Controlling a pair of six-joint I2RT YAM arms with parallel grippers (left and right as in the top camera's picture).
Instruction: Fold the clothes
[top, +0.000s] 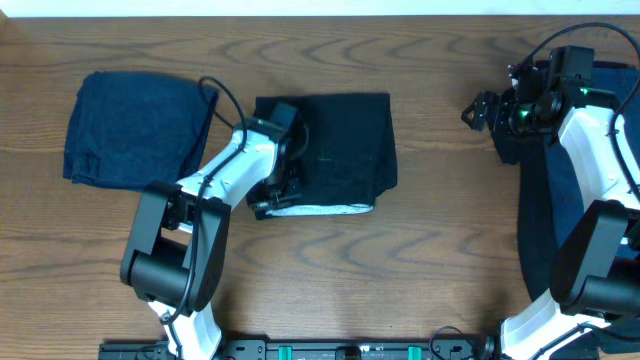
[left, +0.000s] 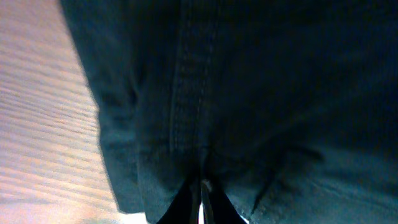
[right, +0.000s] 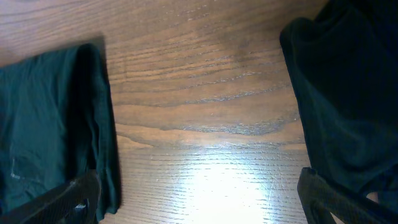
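A black garment (top: 340, 145) lies flat at the table's middle, its pale grey hem (top: 325, 210) along the near edge. My left gripper (top: 268, 203) is at its near-left corner, shut on the black garment's fabric. In the left wrist view the cloth (left: 249, 81) fills most of the frame, and it puckers where the left gripper (left: 202, 198) pinches it. A folded navy garment (top: 135, 130) rests at the left. My right gripper (top: 478, 108) hangs open over bare wood, holding nothing. In the right wrist view the right gripper (right: 199, 202) has dark cloth on either side (right: 56, 130) (right: 348, 93).
More dark navy clothes (top: 560, 215) are heaped at the right edge, under the right arm. The wooden table (top: 440, 250) shows bare between the garments and along the front. The arm bases stand at the near edge.
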